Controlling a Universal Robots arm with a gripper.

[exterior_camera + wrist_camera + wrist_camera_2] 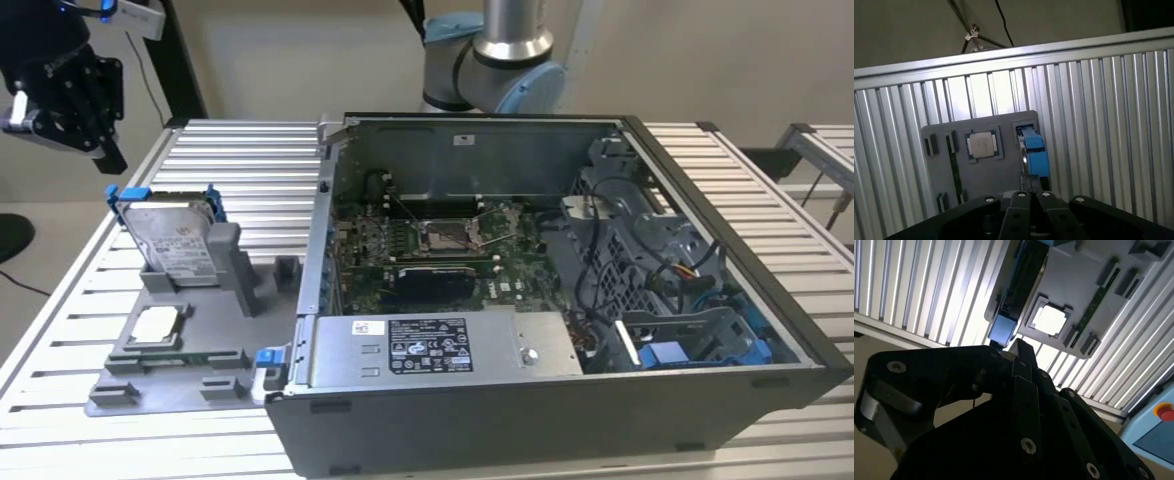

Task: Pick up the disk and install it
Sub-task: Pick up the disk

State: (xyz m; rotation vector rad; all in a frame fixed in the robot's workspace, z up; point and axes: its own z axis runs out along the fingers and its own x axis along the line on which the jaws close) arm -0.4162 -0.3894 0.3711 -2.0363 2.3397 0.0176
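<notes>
Exterior view puts the gripper (pixel 104 145) high at the exterior view's left, close to the disk (pixel 174 232), which stands on edge in its grey holder (pixel 224 255). In both wrist views the gripper looks pressed together and empty, so a descent like this could knock the disk's blue-framed edge. The disk's label is hidden there.

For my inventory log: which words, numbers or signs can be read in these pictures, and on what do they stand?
No text can be quoted.
On the disk, white label: print too small to read.
On the grey metal box, stickers: print too small to read.
</notes>
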